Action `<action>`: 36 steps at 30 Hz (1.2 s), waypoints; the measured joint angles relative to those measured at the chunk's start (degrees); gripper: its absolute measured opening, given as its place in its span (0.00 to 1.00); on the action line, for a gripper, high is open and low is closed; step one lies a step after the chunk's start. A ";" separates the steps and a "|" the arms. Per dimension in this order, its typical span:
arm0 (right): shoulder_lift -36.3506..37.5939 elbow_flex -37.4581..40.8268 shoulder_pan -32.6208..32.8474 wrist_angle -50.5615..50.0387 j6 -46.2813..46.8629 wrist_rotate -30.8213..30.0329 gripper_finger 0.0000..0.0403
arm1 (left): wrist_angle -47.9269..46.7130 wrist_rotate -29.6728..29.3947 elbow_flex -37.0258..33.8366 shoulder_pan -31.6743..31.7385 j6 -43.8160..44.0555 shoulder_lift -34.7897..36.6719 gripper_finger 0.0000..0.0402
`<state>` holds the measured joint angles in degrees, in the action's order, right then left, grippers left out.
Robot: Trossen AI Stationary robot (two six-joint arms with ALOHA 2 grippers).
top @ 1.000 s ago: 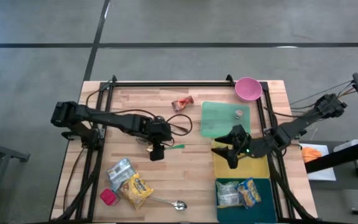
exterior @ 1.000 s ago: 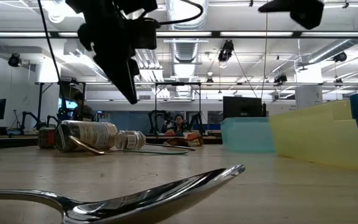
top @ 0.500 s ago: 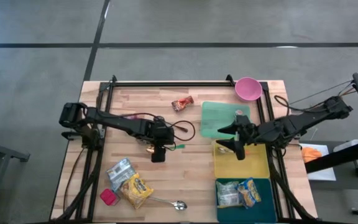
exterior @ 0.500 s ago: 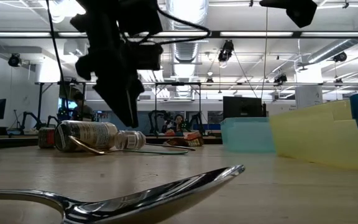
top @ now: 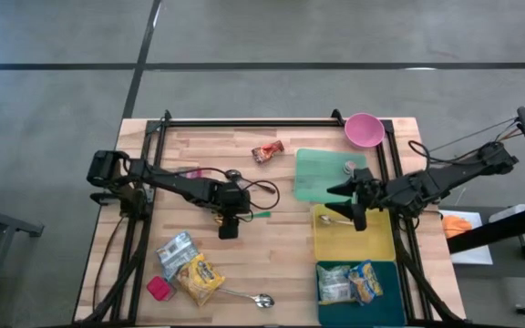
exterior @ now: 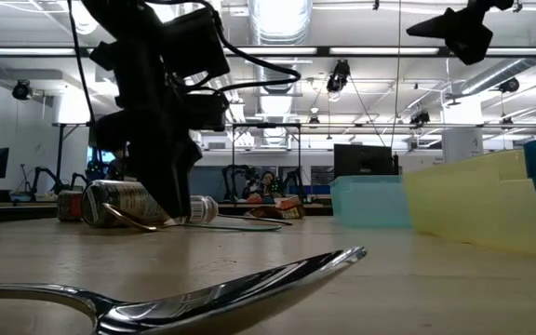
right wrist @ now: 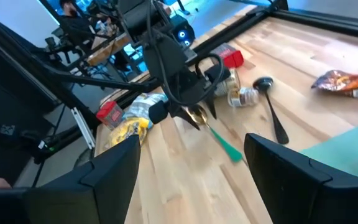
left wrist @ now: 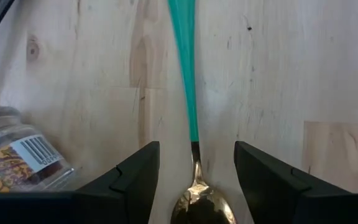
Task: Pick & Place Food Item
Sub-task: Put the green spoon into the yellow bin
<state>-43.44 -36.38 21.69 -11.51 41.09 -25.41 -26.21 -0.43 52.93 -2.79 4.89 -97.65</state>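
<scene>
My left gripper (top: 229, 228) points down at mid-table, open, low over a spoon (left wrist: 191, 112) with a green handle and a gold bowl. In the left wrist view its fingers (left wrist: 135, 180) stand on either side of the spoon's neck with a gap on each side. The spoon lies flat on the wood. A small labelled jar (left wrist: 17, 155) lies on its side beside the gripper. A red-orange snack packet (top: 267, 151) lies farther back on the table. My right gripper (top: 355, 210) hangs open over the bins at the right, with nothing between its fingers.
A green bin (top: 331, 173), a yellow bin (top: 386, 246) with a spoon in it, and a blue bin (top: 399, 301) with snack bags line the right side. A pink bowl (top: 364, 129) stands at the back right. Chip bags (top: 194, 273), a red-lidded tub (top: 160, 289) and a silver spoon (top: 249, 297) lie near left.
My left gripper has come down toward the table, lowering its open fingers around the green-handled spoon. My right gripper has drawn back toward the table's right and far edges, staying open and high over the bins.
</scene>
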 joint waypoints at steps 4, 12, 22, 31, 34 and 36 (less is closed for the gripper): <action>-0.14 0.37 0.00 0.49 0.02 0.00 0.70 | 2.16 0.00 -1.13 0.04 0.02 0.00 0.53; 0.33 -0.02 0.00 1.49 -1.23 0.00 0.70 | 7.13 3.32 -4.63 0.43 1.53 0.00 0.53; 0.31 -0.35 0.04 1.65 -1.49 -0.02 0.70 | 7.93 5.30 -5.61 1.15 2.41 0.14 0.49; 0.31 -0.35 0.04 1.61 -1.49 -0.02 0.70 | 9.00 3.14 -7.25 1.31 3.67 0.26 0.25; 0.31 -0.35 0.02 1.59 -1.62 -0.04 0.70 | 9.05 1.94 -7.31 1.33 4.24 0.26 0.18; 0.31 -0.35 0.02 1.52 -1.73 -0.04 0.70 | 9.05 1.50 -7.35 1.33 4.37 0.22 0.13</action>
<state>-43.13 -36.73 21.71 -10.00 39.35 -25.45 -17.17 1.07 45.58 -1.45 9.26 -97.43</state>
